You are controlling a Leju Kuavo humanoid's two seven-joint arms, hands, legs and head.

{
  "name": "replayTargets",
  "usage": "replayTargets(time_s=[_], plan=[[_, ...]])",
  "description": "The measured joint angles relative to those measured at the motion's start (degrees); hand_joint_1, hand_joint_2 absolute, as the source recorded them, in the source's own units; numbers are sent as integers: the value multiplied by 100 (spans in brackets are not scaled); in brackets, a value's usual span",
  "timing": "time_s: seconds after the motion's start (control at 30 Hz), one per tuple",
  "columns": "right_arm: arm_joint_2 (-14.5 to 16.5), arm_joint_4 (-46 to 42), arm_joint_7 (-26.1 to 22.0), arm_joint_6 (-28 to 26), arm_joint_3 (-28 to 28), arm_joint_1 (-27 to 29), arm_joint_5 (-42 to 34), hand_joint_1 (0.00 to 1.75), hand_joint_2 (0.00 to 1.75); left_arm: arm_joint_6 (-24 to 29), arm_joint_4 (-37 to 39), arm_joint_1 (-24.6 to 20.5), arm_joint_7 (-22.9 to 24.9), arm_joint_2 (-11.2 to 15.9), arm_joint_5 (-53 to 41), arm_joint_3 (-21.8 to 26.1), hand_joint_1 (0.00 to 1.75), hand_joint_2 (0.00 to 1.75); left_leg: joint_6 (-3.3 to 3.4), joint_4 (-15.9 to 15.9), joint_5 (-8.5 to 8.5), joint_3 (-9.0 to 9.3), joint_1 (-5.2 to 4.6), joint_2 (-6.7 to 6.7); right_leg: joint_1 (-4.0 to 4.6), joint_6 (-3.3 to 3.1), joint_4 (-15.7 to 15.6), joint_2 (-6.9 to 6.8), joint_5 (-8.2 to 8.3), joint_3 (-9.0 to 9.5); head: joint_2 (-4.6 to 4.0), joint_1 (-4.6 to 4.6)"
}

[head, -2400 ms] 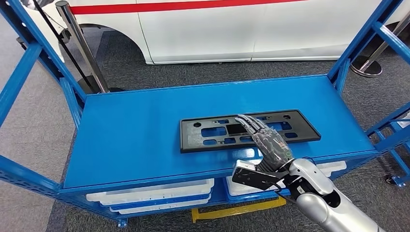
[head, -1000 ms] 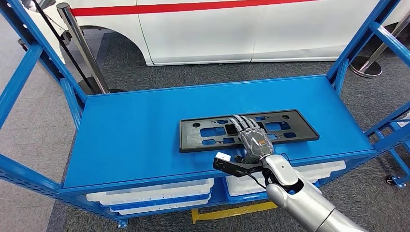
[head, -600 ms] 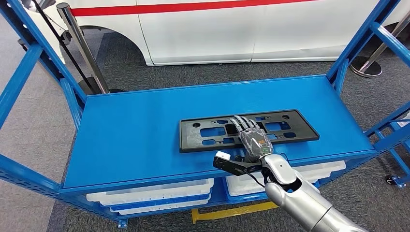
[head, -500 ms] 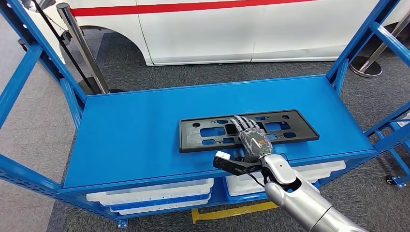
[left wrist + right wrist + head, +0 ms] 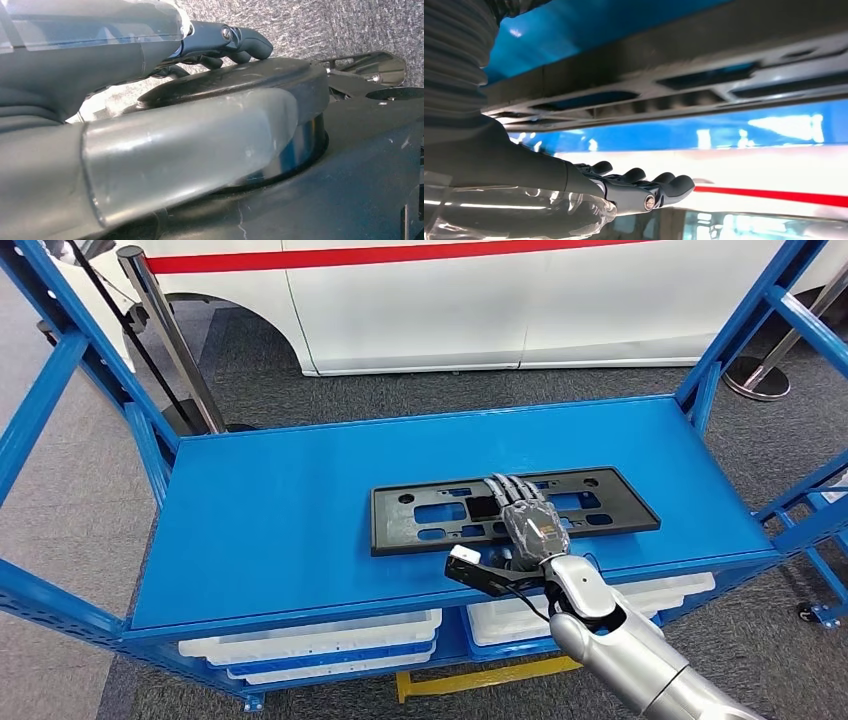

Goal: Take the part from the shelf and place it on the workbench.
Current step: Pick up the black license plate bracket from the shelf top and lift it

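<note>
The part [image 5: 600, 505] is a flat black plate frame with several cut-outs, lying near the front edge of the blue shelf top [image 5: 280, 530]. My right hand [image 5: 530, 522] reaches over its middle from the front, fingers stretched out flat and together, palm down. In the right wrist view the right hand [image 5: 634, 187] holds nothing, and a gap shows between its fingers [image 5: 674, 186] and the part [image 5: 664, 95]. My left hand [image 5: 150, 50] hangs at my side with nothing in it, fingers loosely extended.
Blue uprights [image 5: 50, 370] [image 5: 745, 330] frame the shelf on both sides. White bins [image 5: 310, 640] sit on the level below. A white car with a red stripe [image 5: 450, 300] stands behind, a stanchion post [image 5: 170, 335] at the back left, a yellow strip [image 5: 480, 678] on the floor.
My right hand moved left and further over the part's middle, then edged slightly right and forward in the last half second. The part has not moved.
</note>
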Motion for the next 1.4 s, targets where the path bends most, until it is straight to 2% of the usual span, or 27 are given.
replayTargets(time_s=[0.03,0.33,1.4], plan=[[1,17,18,-31,-32,1,23,175,175,-7,0,1,-5,3,-2,0,0,175,0,0,0,0,0,0,0,0,0,0,0,0,0,0],[8,81,8,-126,-268,57,30,175,175,-81,0,12,-52,20,46,5,0,175,0,0,0,-1,-1,0,0,0,0,0,0,-1,0,0],[16,79,-60,-24,-366,95,36,175,175,-126,0,-124,-156,38,107,155,0,175,0,0,0,0,-4,-2,-4,0,0,-1,0,1,0,0]])
